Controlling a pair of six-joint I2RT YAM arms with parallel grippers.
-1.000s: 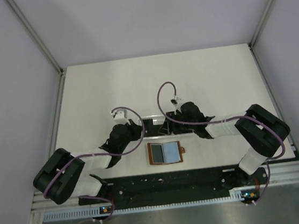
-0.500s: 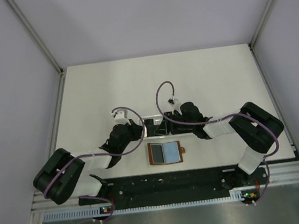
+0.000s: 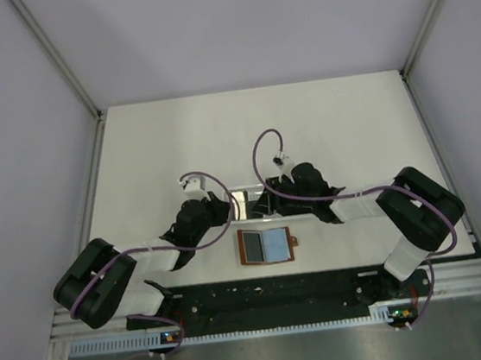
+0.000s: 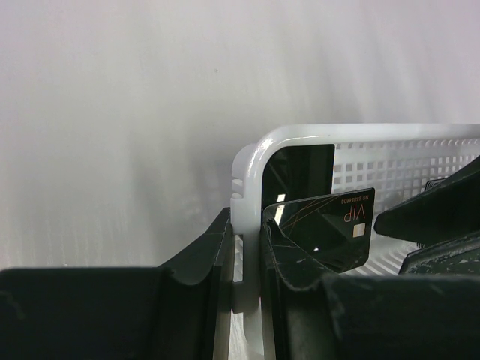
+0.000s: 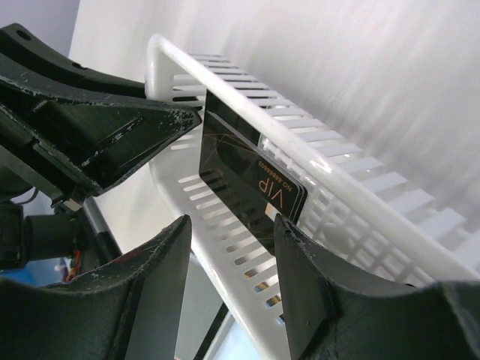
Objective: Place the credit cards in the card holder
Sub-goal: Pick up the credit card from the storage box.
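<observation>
**Right fingers nearest the card**

Your right gripper [image 5: 229,229] stands parted, the credit card [image 5: 251,176] just beyond its gap, long axis along the white basket's [image 5: 360,191] wall. Your left gripper [image 4: 245,229] clamps its rim. The card holder [image 3: 265,246] lies open just nearside of the basket.

Left wrist view, right of centre: "VIP" in pale letters on black card [image 4: 330,229], lettering upside down near the card's upper right corner. Right wrist view, centre of frame: same "VIP" on black card [image 5: 251,176], seen upside down. Fine line of small characters beside it, too small to read.
</observation>
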